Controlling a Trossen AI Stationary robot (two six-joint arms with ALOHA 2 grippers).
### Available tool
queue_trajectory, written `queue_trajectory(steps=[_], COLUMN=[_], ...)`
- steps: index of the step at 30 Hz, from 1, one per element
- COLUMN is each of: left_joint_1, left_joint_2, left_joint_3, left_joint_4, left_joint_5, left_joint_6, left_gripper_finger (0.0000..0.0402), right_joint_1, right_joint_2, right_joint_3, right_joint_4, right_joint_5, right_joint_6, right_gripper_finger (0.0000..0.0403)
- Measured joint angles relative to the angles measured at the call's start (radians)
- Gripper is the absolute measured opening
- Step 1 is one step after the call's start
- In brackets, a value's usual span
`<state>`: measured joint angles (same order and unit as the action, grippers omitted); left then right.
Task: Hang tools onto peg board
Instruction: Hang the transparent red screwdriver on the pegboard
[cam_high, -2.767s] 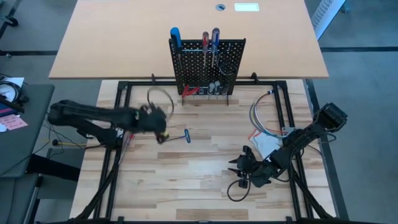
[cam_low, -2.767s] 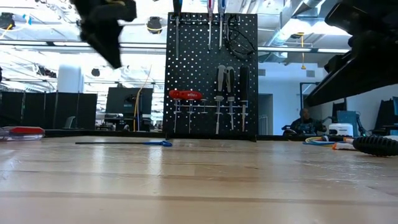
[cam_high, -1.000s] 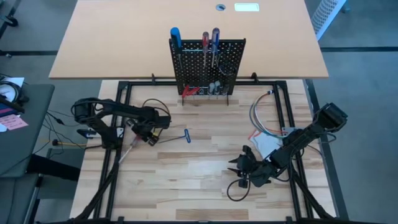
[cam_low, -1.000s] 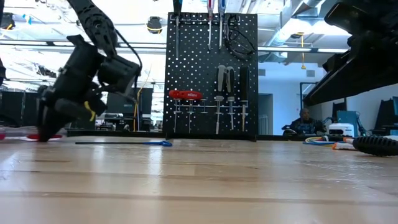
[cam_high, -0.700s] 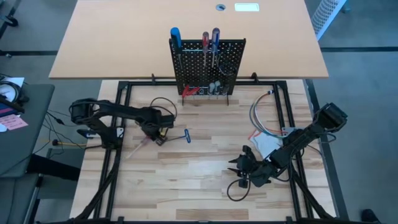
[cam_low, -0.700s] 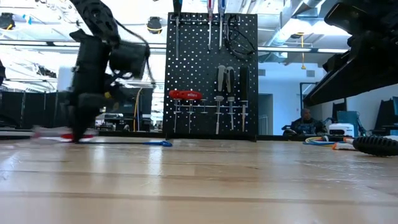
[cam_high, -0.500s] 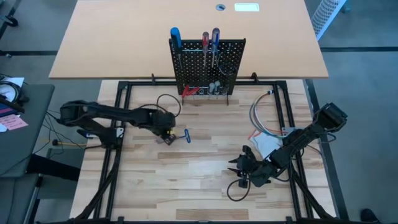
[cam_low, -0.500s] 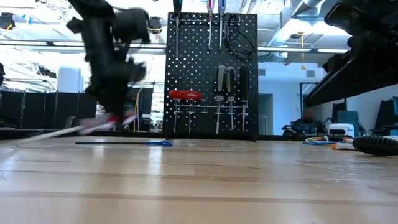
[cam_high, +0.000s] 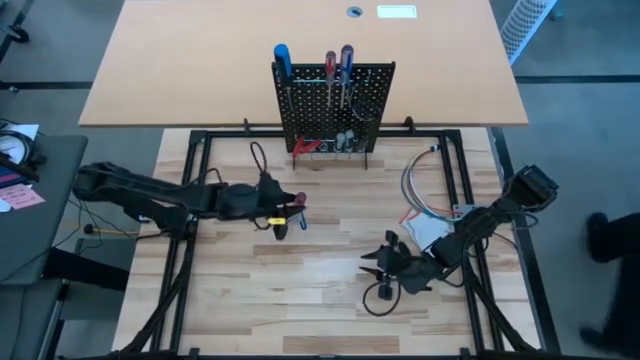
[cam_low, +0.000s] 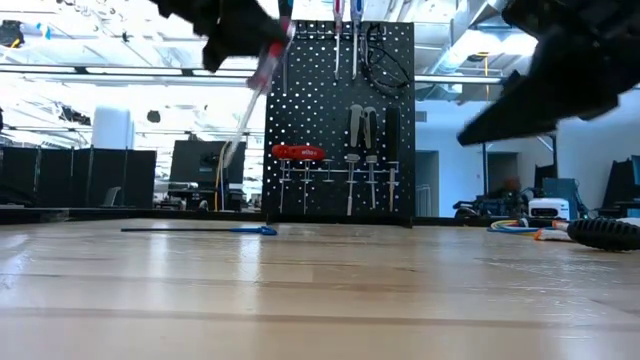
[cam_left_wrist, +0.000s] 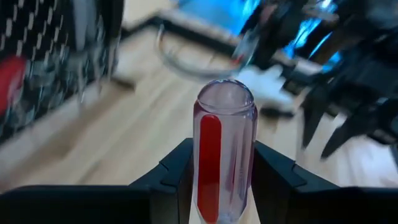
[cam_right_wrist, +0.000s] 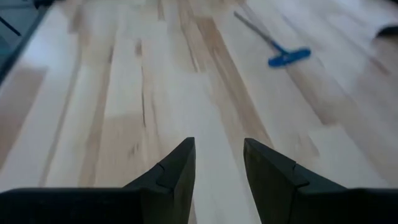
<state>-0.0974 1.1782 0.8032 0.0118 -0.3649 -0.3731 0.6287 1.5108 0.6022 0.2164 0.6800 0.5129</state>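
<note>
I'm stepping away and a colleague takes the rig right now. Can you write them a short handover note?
Left gripper: shut on a red-handled screwdriver, lifted in front of the peg board.
Right gripper: open, empty, low over the table's right side.
Done: several screwdrivers and other tools already hang on the board.
Left: hang the held screwdriver; a blue T-handle tool lies on the table.

A large tan worktop (cam_high: 200, 60) lies behind the pale slatted wooden worktop (cam_high: 300, 290); a grey coiled cable (cam_high: 420, 185) rests on the slats toward the right; a white glove (cam_high: 425, 232) lies just below that cable; a person's dark shape (cam_high: 608, 240) shows at the right edge.
</note>
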Motion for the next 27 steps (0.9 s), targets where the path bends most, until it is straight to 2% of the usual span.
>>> queue_trajectory(steps=[9,12,15,18,21,27], left_joint_1=[-0.098,-0.126,-0.148,-0.168,-0.189,-0.207], left_joint_2=[0.057,0.097,0.132,0.156,0.172,0.176], left_joint_3=[0.0,0.0,0.0,0.0,0.0,0.0], left_joint_4=[0.313,0.418,0.498,0.549,0.59,0.609], left_joint_5=[-0.052,-0.083,-0.096,-0.1,-0.116,-0.16], left_joint_6=[0.223,0.301,0.351,0.386,0.427,0.466], left_gripper_finger=[0.0112,0.0112,0.0112,0.0112,0.0112,0.0112], right_joint_1=[-0.101,-0.172,-0.256,-0.325,-0.36,-0.369], right_joint_2=[0.0,0.0,0.0,0.0,0.011,0.164], right_joint_3=[0.0,0.001,0.001,0.003,0.022,0.126], right_joint_4=[0.251,0.354,0.414,0.428,0.428,0.516], right_joint_5=[-0.038,-0.118,-0.232,-0.285,-0.288,-0.389], right_joint_6=[-0.24,-0.316,-0.318,-0.282,-0.287,-0.385], right_gripper_finger=[0.0154,0.0178,0.021,0.0231,0.0236,0.0229])
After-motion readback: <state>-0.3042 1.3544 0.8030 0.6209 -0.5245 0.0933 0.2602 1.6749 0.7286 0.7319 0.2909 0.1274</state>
